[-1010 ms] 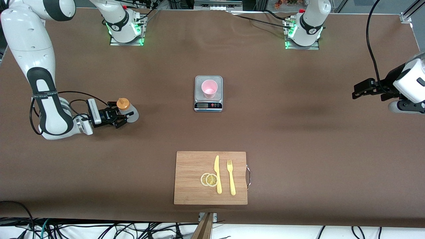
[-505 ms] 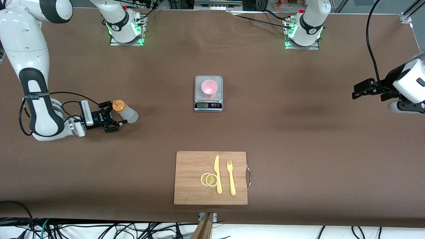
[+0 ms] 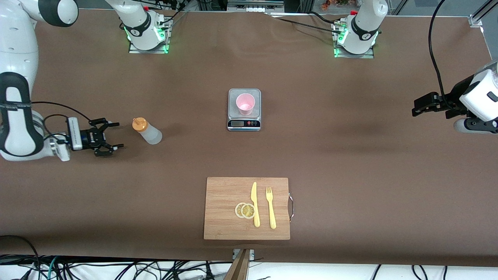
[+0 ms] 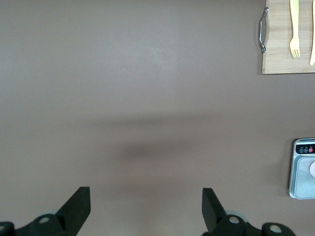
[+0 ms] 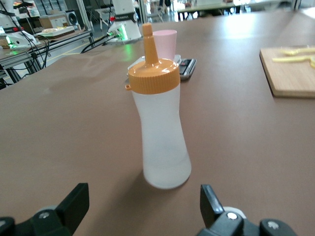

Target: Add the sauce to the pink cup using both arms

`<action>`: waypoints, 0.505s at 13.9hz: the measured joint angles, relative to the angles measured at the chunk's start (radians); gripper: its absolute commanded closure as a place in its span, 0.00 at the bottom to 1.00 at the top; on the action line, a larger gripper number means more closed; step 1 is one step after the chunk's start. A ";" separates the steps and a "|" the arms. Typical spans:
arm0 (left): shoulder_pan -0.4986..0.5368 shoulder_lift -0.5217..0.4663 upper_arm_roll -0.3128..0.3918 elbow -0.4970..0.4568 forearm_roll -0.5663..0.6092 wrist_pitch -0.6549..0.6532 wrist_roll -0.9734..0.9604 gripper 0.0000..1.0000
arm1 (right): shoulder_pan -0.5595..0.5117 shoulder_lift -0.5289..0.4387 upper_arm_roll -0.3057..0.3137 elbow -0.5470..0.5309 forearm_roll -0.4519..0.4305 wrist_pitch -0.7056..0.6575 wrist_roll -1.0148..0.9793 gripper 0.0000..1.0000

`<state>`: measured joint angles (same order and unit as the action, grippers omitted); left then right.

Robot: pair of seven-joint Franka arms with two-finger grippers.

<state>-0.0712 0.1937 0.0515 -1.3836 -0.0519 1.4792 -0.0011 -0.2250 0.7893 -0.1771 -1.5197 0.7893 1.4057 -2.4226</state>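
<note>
The sauce bottle (image 3: 148, 131), whitish with an orange nozzle cap, stands on the brown table toward the right arm's end. It also shows in the right wrist view (image 5: 160, 132). My right gripper (image 3: 118, 135) is open and empty, low beside the bottle, a short gap from it; the bottle stands outside its fingers (image 5: 142, 204). The pink cup (image 3: 245, 104) stands on the grey scale (image 3: 244, 122) at the table's middle. My left gripper (image 3: 416, 109) is open and empty, up over the table's left-arm end (image 4: 146, 209), and that arm waits.
A wooden cutting board (image 3: 225, 210) lies nearer to the front camera than the scale, with a yellow knife (image 3: 255, 204), a yellow fork (image 3: 270, 208) and two lemon slices (image 3: 245, 210). The left wrist view shows the board's handle end (image 4: 280, 54) and the scale (image 4: 302, 169).
My right gripper, which was around the sauce bottle, has let it go and drawn back toward the right arm's end of the table. The bottle stays standing. The left arm has not moved.
</note>
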 measured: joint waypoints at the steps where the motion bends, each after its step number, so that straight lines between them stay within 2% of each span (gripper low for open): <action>1: 0.000 0.000 0.000 0.000 0.000 0.000 0.000 0.00 | -0.001 -0.030 -0.007 0.020 -0.031 -0.009 0.083 0.00; 7: -0.001 0.000 0.000 0.000 0.000 0.000 0.000 0.00 | 0.007 -0.236 -0.004 0.048 -0.147 -0.077 0.644 0.00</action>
<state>-0.0721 0.1940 0.0512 -1.3833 -0.0519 1.4792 -0.0011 -0.2182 0.5534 -0.1813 -1.4716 0.6420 1.3284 -1.7787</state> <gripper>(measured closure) 0.000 0.000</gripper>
